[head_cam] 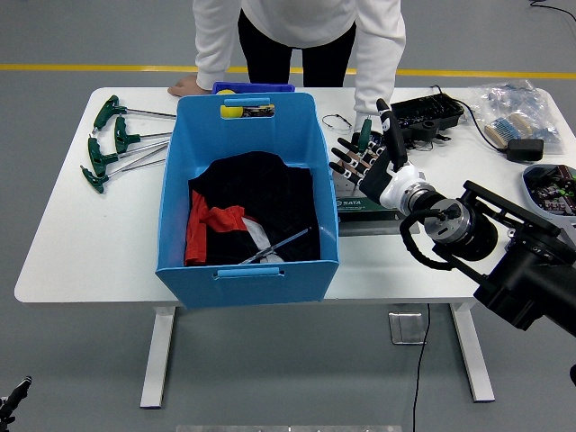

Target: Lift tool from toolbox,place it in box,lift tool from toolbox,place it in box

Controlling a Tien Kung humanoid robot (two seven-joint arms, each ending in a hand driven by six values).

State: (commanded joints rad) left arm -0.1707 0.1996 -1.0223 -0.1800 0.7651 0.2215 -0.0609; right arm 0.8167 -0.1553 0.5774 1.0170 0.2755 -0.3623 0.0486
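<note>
The blue box [247,268] stands mid-table, holding black and red cloth and a slim silver tool [281,244]. Right of it lies the green toolbox [367,206], partly hidden by my arm. My right hand [362,153] hovers above the toolbox near the box's right wall, open, fingers [346,160] spread and thumb up, with a green T-handle key between its fingers. A person at the far side reaches a white sleeve [373,81] down behind my hand; their hand there is hidden. The person's other hand [184,86] rests on the table's far edge.
Several green T-handle keys [110,144] lie at the left. A black tray [423,114], a plastic bag [515,106], a small black block [525,148] and a parts tray [551,189] fill the right side.
</note>
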